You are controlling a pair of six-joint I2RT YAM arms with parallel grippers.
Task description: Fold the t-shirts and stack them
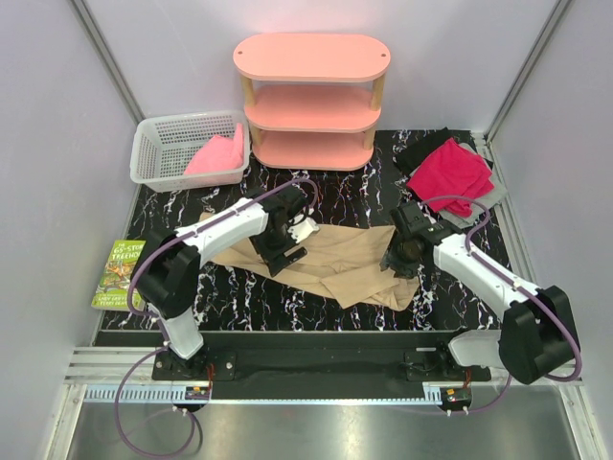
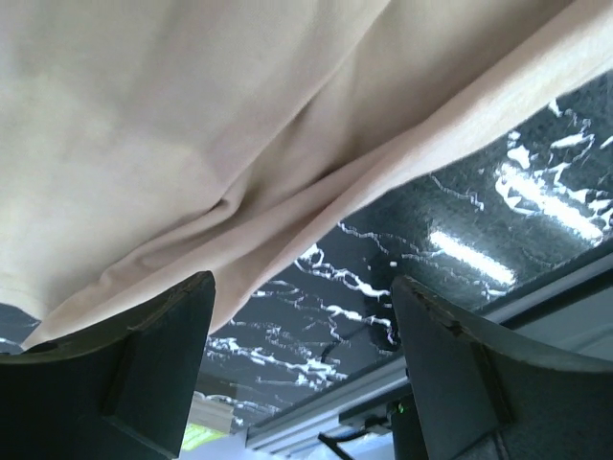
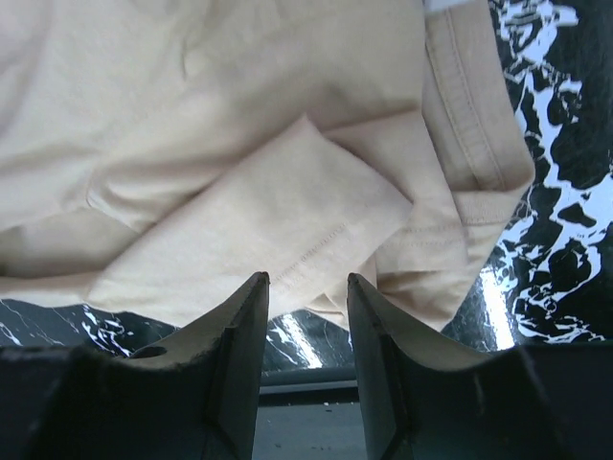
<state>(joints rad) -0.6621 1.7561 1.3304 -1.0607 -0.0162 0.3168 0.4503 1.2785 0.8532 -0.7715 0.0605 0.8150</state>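
Operator's view: the tan-beige t-shirt (image 1: 335, 268) lies spread and rumpled on the marbled table (image 1: 239, 297) between my two arms. The left gripper (image 2: 302, 287) hovers over the shirt's left part with its fingers wide apart. The right gripper (image 3: 306, 280) has its fingers narrowly apart at the right hem, and I see nothing clamped in either.

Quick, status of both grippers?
Left gripper: open, holding nothing; tan t-shirt lies just past its fingertips.
Right gripper: narrowly open, tips at the tan t-shirt's edge, nothing clamped.
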